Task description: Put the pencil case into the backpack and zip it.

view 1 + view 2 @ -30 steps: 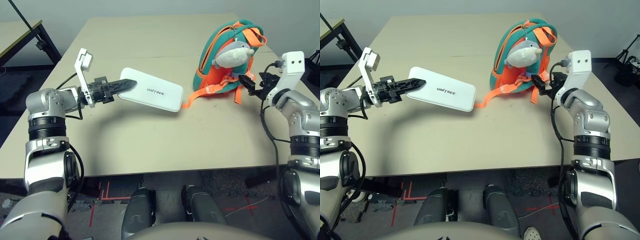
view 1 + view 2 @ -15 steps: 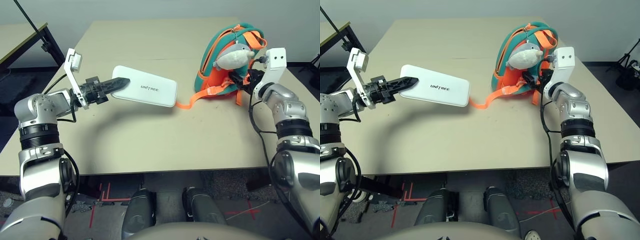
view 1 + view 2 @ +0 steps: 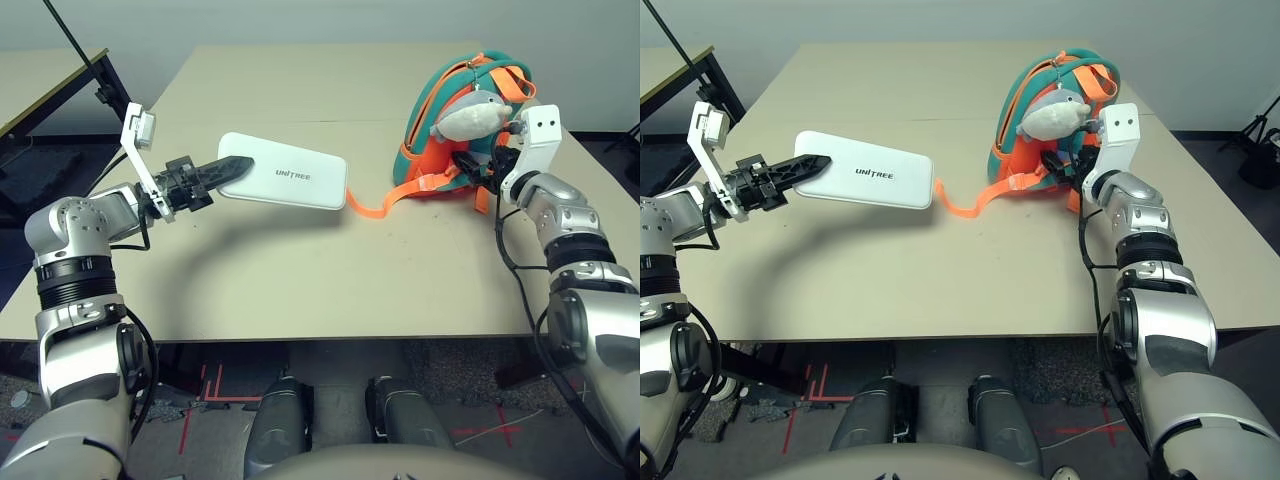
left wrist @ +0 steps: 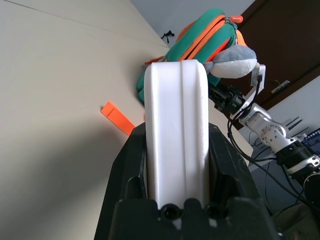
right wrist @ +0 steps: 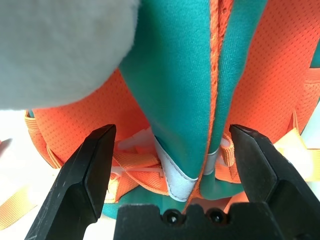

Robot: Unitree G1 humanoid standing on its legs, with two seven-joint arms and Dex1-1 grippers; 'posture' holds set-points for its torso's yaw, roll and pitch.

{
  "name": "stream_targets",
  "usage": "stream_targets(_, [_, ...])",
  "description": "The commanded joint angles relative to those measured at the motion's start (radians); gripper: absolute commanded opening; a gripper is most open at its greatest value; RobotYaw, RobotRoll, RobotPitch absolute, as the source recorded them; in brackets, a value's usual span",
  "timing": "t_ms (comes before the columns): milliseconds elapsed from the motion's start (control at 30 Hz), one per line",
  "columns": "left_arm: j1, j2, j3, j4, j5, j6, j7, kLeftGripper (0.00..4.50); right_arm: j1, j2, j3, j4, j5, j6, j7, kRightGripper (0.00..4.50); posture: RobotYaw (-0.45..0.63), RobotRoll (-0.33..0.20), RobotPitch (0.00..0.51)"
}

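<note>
Pencil case [image 4: 176,130] between left gripper [image 4: 175,165] fingers

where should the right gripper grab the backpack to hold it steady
Grip the teal edge panel of the backpack, coming level from the robot's right. That panel stands as an upright fold already between the open jaws of the right gripper, under the plush shark.

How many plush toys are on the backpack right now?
1: a grey-white plush shark hanging high on the teal and orange backpack, beside the right end effector. Others may be hidden behind it.
</note>
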State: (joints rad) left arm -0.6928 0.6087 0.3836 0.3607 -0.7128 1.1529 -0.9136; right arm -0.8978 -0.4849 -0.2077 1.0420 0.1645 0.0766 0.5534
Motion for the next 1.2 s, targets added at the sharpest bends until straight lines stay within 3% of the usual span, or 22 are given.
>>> stream_targets(33, [0.001,-0.002,0.011,-0.022,-0.032,-0.009,0.004,1.40,-0.014,-0.003,0.004,0.024,-0.008,-0.014,0.005,4.50,-0.04,0.000,0.019])
stream_targets(100, [0.006,-0.002,0.011,-0.029,-0.036,-0.004,0.005,1.40,-0.011,-0.003,0.003,0.021,-0.008,-0.016,0.006,4.50,-0.04,0.000,0.026])
stream_targets(167, [0.013,-0.001,0.010,-0.034,-0.040,0.002,0.006,1.40,-0.008,-0.005,0.004,0.017,-0.011,-0.016,-0.003,4.12,-0.04,0.000,0.032])
stream_targets(300, [0.022,0.000,0.005,-0.040,-0.046,0.011,0.007,1.40,-0.008,-0.005,-0.008,0.001,0.004,-0.012,-0.004,4.50,-0.04,0.000,0.048])
stream_targets(767, [0.039,0.010,0.004,-0.071,-0.072,0.060,0.023,1.40,0.013,0.001,-0.014,-0.030,0.020,0.005,-0.008,4.50,-0.03,0.000,0.094])
stream_targets(867, [0.049,0.015,0.007,-0.082,-0.080,0.074,0.026,1.40,0.019,0.001,-0.023,-0.041,0.032,0.010,-0.013,3.87,-0.04,0.000,0.101])
stream_targets(1133, [0.040,0.009,-0.002,-0.067,-0.078,0.075,0.031,1.39,0.050,0.003,-0.026,-0.104,0.045,0.038,-0.016,0.91,-0.05,0.000,0.121])
stream_targets(1200, [0.032,0.005,-0.006,-0.060,-0.076,0.070,0.033,1.39,0.064,0.002,-0.030,-0.144,0.056,0.055,-0.010,0.47,-0.06,0.000,0.121])
